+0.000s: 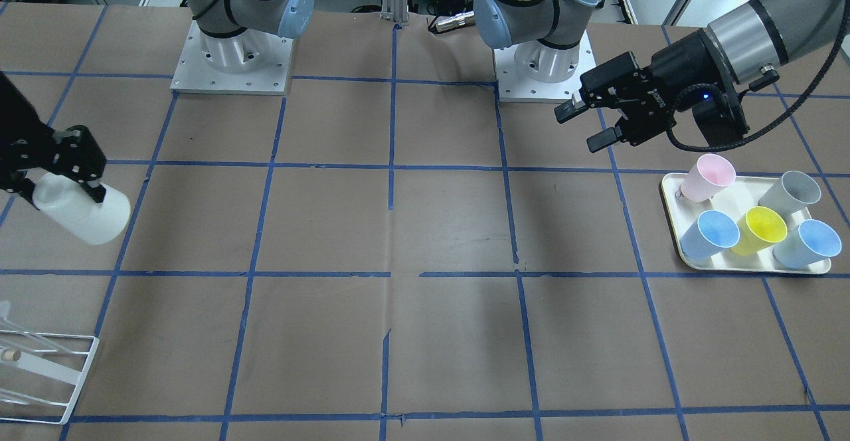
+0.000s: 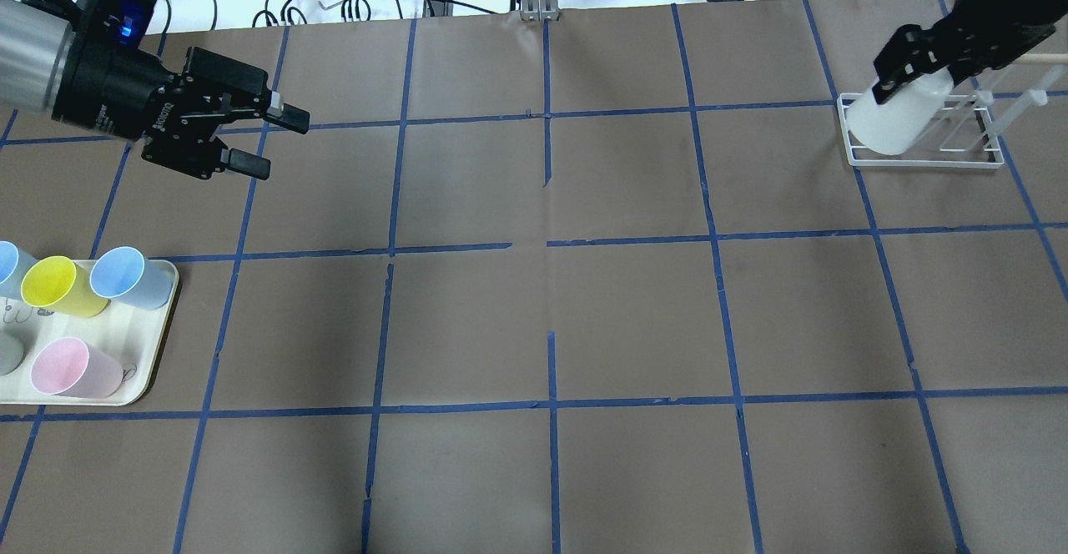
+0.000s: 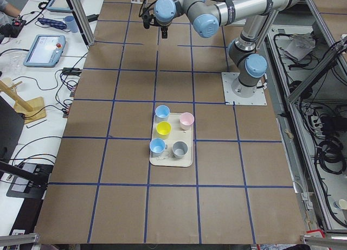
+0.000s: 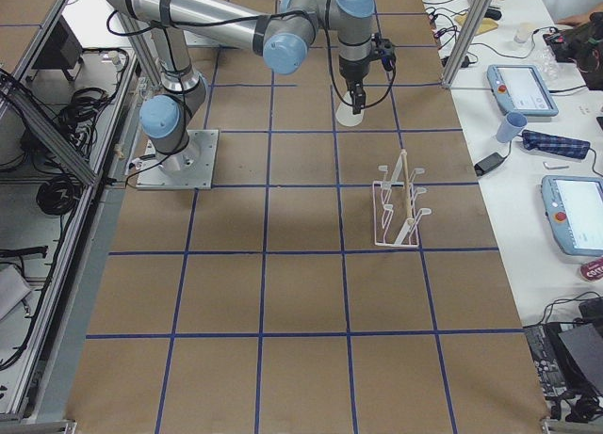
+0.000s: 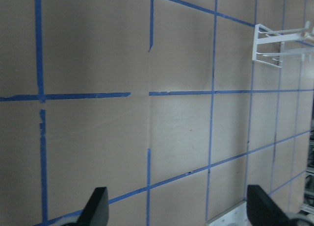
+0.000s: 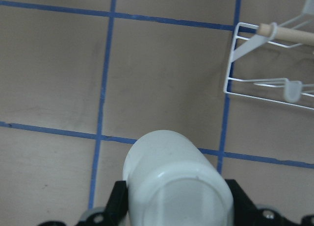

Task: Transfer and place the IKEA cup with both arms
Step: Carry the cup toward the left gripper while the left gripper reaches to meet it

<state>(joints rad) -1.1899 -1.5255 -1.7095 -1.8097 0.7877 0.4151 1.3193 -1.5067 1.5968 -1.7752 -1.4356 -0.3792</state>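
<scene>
The white IKEA cup (image 1: 83, 212) is held in my right gripper (image 1: 63, 175), which is shut on it near its base, the rim pointing away from the gripper. It hangs tilted above the table beside the white wire rack (image 2: 922, 133); it also shows in the overhead view (image 2: 897, 118) and, base toward the camera, in the right wrist view (image 6: 176, 184). My left gripper (image 2: 271, 141) is open and empty, raised above the table behind the cup tray (image 2: 154, 362). Its fingertips (image 5: 98, 209) show wide apart in the left wrist view.
A cream tray (image 1: 671, 192) holds a pink cup (image 1: 709, 176), a grey cup (image 1: 791, 192), a yellow cup (image 1: 760, 228) and two blue cups (image 1: 710, 235). The wire rack with a wooden dowel (image 4: 400, 203) stands at the robot's right end. Blue tape lines grid the brown table.
</scene>
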